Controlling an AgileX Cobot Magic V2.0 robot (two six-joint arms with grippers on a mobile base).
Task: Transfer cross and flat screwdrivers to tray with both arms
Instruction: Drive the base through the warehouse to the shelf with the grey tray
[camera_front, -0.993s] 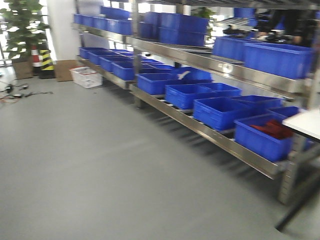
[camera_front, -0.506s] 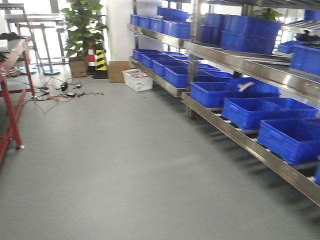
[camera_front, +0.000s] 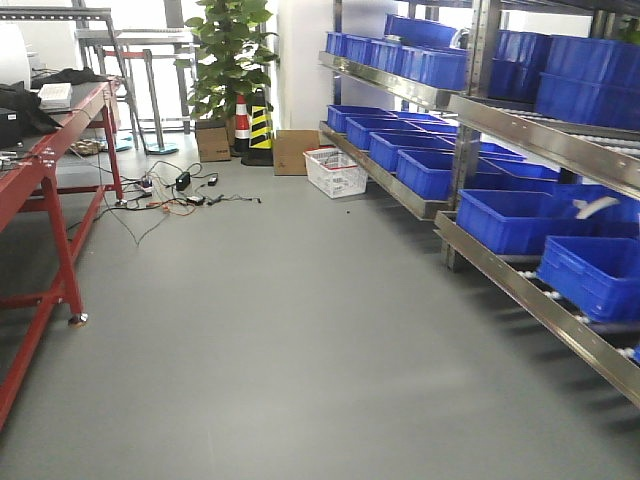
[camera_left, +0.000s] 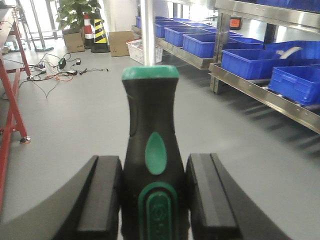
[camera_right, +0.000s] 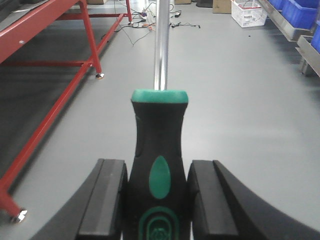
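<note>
The first screwdriver (camera_left: 150, 115) is found clamped in the left gripper (camera_left: 154, 167), its black handle pressed on both sides by the dark fingers (camera_left: 102, 195), with the green collar and the steel shaft (camera_left: 148, 30) pointed up across the wrist camera's view. The second screwdriver (camera_right: 159, 135) is held the same way in the right gripper (camera_right: 159, 172): the fingers (camera_right: 107, 200) are closed against the handle and the bright shaft (camera_right: 161, 45) is extended upward. Both tools are carried in the air above the grey floor (camera_front: 300, 340). The tips are cut off by the frame edges and cannot be told apart. In the front view, blue crates (camera_front: 510, 215) are noted on steel shelving (camera_front: 520, 290) to the right, and a red-framed workbench (camera_front: 50, 200) to the left. Loose cables (camera_front: 170, 190), a white basket (camera_front: 335, 172), a cardboard box (camera_front: 292, 152) and a potted plant (camera_front: 230, 50) are recorded further back.
</note>
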